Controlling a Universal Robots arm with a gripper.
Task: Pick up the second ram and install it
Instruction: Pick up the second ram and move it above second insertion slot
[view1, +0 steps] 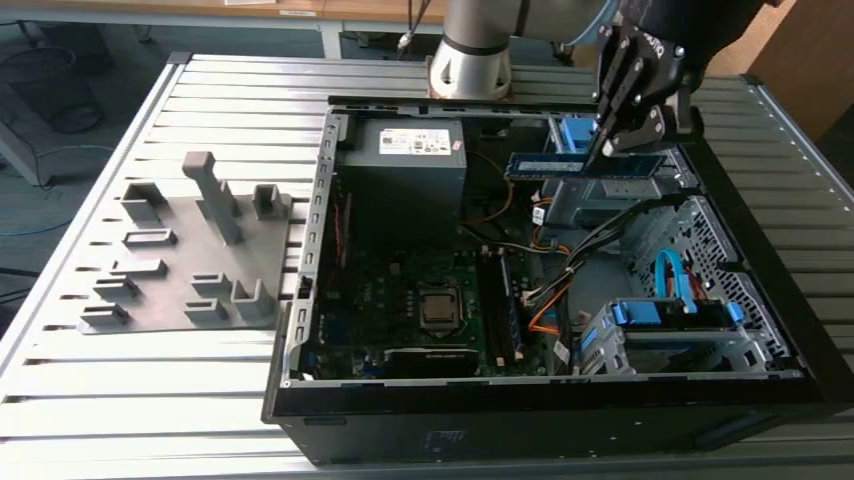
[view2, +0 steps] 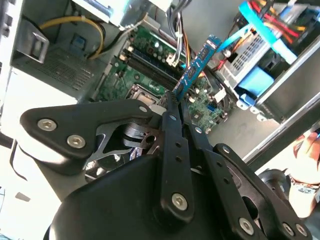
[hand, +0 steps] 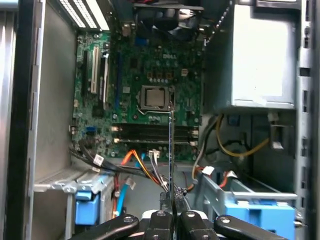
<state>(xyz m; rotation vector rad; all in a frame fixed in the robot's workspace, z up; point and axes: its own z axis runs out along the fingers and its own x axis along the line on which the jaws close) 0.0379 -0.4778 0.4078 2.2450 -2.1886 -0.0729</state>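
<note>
The second ram above the case

Exterior view: even daylight, bright on the table slats, mild glare on the exterior view's left. Inside of the PC case much dimmer; motherboard in shade. Gripper dark, almost a silhouette.

Second wrist view: area outside the case blown out white. Gripper body close to lens, dark & soft. The second ram well lit, slightly blurred.

First wrist view: bright and dark areas, high contrast. Case wall on the left dim grey; power supply side softly lit w/ grey haze.
</note>
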